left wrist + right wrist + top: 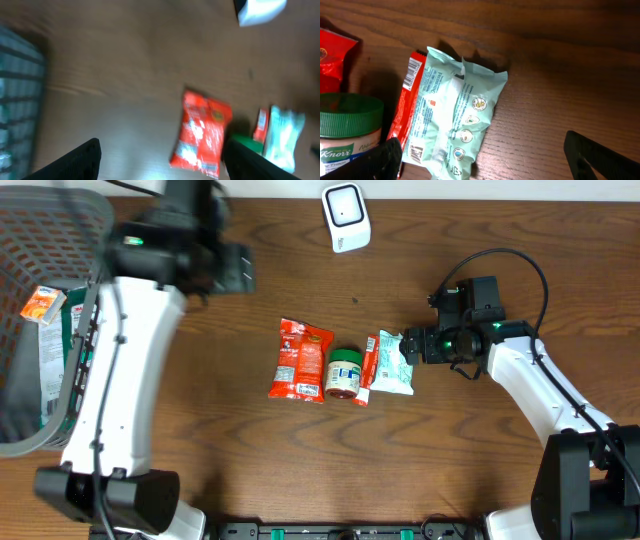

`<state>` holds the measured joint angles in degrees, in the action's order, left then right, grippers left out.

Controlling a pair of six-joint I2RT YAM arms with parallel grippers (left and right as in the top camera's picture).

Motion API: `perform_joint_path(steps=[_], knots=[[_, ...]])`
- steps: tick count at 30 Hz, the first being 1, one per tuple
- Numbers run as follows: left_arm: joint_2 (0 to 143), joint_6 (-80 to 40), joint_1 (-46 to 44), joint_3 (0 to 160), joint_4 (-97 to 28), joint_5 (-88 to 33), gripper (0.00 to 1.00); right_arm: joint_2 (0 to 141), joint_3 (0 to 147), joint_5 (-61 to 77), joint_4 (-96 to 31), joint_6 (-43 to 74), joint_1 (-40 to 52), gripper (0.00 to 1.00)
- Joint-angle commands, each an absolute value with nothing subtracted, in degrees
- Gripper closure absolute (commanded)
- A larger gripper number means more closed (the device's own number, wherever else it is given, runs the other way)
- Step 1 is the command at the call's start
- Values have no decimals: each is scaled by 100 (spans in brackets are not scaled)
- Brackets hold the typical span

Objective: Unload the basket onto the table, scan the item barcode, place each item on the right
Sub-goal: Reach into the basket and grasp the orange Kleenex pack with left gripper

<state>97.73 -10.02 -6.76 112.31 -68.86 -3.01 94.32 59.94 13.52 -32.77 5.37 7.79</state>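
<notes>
Pick-up stage, I judged: right gripper (412, 345) hovered spread and empty over the mint packet (455, 125) lying on the tabletop (480, 240), left gripper (161, 145) spread too; next called for pinching it, then facing the scanner (346, 218).

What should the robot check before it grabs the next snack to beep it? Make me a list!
1. Right gripper open and empty: ok, its jaws stand wide beside the mint packet.
2. Mint packet free to lift alone: not ok, its edge overlaps the thin red packet.
3. Barcode easy to find: ok, a striped patch shows near one end of the mint packet.
4. Way to the white scanner free: ok, only bare wood lies between.
5. Left gripper out of the way: ok, it is open and off toward the basket, away from the packets.
</notes>
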Motion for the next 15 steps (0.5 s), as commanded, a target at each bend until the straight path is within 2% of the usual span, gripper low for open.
perform_joint_path(steps=[1, 10, 15], knots=[[9535, -884, -49, 11924, -6963, -189, 21, 9408, 6036, 1295, -3280, 508, 744, 1], [9594, -915, 1538, 11957, -6899, -187, 21, 9408, 6036, 1295, -3280, 508, 744, 1], [9671, -1306, 2290, 11887, -6873, -187, 21, 9408, 6036, 1295, -3280, 508, 744, 1]])
